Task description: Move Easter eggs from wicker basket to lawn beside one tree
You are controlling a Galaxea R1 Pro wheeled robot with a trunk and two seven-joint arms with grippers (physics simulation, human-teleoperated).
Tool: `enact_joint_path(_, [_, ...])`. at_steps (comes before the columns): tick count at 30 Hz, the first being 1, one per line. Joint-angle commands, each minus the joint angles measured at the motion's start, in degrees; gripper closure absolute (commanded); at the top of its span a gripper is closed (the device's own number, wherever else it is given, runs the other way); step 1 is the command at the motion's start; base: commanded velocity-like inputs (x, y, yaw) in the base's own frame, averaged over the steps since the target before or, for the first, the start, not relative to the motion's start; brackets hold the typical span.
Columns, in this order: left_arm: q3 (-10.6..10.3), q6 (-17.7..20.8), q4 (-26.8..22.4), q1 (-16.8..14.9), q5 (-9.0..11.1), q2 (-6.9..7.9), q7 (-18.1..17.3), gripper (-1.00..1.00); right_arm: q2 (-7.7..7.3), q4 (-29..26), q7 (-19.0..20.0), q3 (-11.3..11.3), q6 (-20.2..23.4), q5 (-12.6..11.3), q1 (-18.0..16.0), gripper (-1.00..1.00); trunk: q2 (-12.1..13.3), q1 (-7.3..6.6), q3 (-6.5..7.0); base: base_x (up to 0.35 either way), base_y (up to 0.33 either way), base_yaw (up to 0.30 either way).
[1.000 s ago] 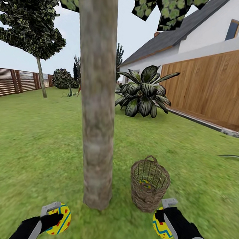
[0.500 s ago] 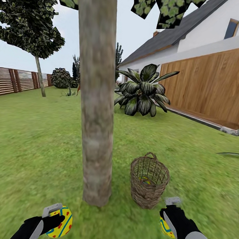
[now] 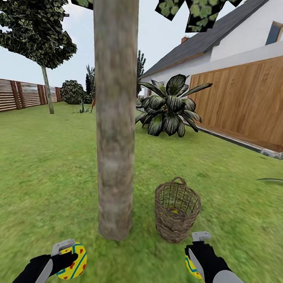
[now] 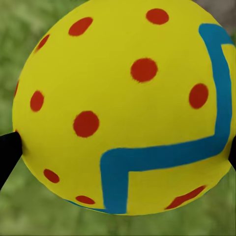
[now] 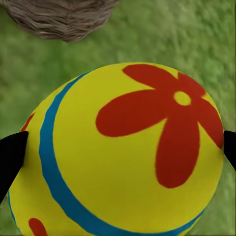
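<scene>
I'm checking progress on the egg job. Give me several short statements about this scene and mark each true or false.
1. The left gripper holds a yellow egg with red dots and a blue zigzag. True.
2. The right gripper is empty. False: it clamps a yellow egg with a red flower and blue stripe.
3. The brown woven wicker basket stands upright on the green lawn. True.
4. The basket lies left of the thick pale grey-brown tree trunk. False: it stands to the right.
5. The basket is empty. False: something yellow shows inside.
</scene>
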Motion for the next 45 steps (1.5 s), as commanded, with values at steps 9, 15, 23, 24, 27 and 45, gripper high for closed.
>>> enact_joint_path(9, [0.18,0.37,-0.18,-0.03,0.40,0.00,-0.16,1.00,0.41,-0.16,-0.31,0.60,-0.04,-0.11,0.00,1.00,-3.65,1.97,-1.68,0.000,0.000,0.000])
enact_joint_path(15, [0.18,0.37,-0.24,-0.03,0.49,0.06,-0.16,1.00,0.72,-0.16,-0.29,0.64,-0.12,-0.15,0.01,1.00,-5.27,2.90,-2.85,0.000,0.000,0.000])
enact_joint_path(23, [0.19,0.45,-0.26,-0.02,0.55,0.03,-0.16,1.00,0.79,-0.16,-0.29,0.61,-0.19,-0.11,0.03,1.00,-5.38,3.10,-4.62,0.000,0.000,0.000])
enact_joint_path(24, [0.19,0.46,-0.26,-0.03,0.56,0.05,-0.16,1.00,0.80,-0.16,-0.29,0.61,-0.47,-0.11,0.02,1.00,-5.39,3.13,-4.84,0.000,0.000,0.000])
enact_joint_path(27, [0.19,0.46,-0.27,-0.03,0.58,-0.01,-0.16,1.00,0.80,-0.16,-0.30,0.64,-1.34,-0.11,0.03,1.00,-5.43,3.20,-5.50,0.000,0.000,0.000])
enact_joint_path(45, [0.19,0.37,-0.94,-0.03,0.58,0.15,-0.16,1.00,0.88,-0.15,-0.37,0.69,-1.44,-0.11,0.03,1.00,-5.67,3.67,-9.49,0.000,0.000,0.000])
